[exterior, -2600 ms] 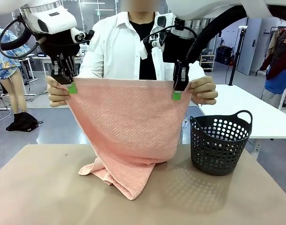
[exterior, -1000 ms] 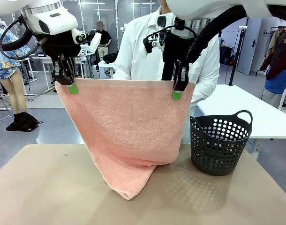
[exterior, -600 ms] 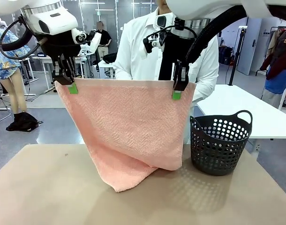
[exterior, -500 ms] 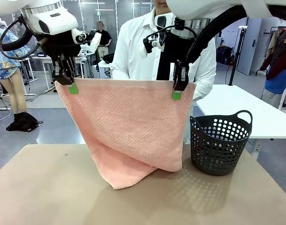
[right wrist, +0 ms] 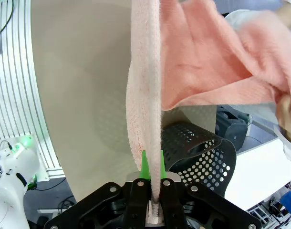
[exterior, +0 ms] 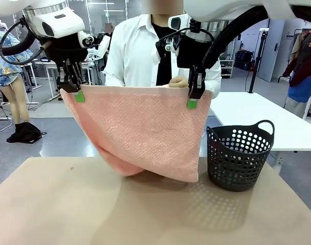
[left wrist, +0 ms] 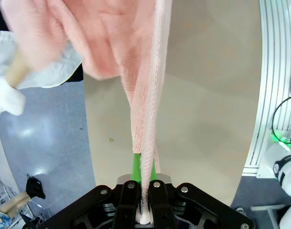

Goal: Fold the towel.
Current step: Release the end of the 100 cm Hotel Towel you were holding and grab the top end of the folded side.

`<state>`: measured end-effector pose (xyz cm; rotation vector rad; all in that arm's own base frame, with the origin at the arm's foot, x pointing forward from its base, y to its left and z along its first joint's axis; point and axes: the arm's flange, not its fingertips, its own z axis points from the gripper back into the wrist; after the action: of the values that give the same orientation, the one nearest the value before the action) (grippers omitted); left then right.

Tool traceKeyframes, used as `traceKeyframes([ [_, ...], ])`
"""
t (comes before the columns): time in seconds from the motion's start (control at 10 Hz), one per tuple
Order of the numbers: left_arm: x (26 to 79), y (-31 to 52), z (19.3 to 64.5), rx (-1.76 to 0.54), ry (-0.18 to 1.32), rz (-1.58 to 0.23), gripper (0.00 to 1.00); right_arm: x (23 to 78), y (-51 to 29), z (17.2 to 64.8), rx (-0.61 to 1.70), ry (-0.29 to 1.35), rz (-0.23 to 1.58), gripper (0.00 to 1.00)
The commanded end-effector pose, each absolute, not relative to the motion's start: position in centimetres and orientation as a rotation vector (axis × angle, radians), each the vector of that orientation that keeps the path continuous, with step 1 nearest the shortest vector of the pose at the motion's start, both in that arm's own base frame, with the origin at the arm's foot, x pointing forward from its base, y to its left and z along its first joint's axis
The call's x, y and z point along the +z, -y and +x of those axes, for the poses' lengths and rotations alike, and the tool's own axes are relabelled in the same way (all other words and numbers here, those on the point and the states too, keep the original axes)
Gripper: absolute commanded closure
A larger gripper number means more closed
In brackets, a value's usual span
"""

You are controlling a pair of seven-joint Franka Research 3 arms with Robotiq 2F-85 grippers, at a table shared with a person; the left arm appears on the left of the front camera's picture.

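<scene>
The salmon-pink towel [exterior: 140,130] hangs stretched between my two grippers above the table, clear of its surface. My left gripper [exterior: 77,93] is shut on its upper left corner and my right gripper [exterior: 192,101] is shut on its upper right corner. A person behind it lifts the lower end up at the back; one hand [exterior: 178,82] shows above the top edge. In the left wrist view the towel [left wrist: 148,109] runs edge-on from my fingers. In the right wrist view the towel [right wrist: 145,95] does the same, with the person's hand [right wrist: 286,112] at the right.
A dark perforated basket [exterior: 238,155] stands on the tan table [exterior: 53,209] at the right, close to the towel's lower right corner. A white table [exterior: 262,120] lies behind it. The person in a white shirt [exterior: 130,56] stands at the far side.
The towel's lower end has come off the table, raised up behind by the person, who has moved in close behind the top edge. Both grippers have kept still.
</scene>
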<state>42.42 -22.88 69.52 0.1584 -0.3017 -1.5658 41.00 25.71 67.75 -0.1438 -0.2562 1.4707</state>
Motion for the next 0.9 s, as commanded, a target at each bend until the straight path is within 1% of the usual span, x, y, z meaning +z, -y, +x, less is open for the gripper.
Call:
traceKeyframes([
  [0.0,69.71,22.67,42.38,-1.572,0.297,0.16,1.0,67.74,-25.73,41.0,1.472,0.256,-0.145,1.0],
  [0.8,69.71,22.67,42.38,-1.572,0.297,0.16,1.0,67.74,-25.73,41.0,1.472,0.256,-0.145,1.0],
])
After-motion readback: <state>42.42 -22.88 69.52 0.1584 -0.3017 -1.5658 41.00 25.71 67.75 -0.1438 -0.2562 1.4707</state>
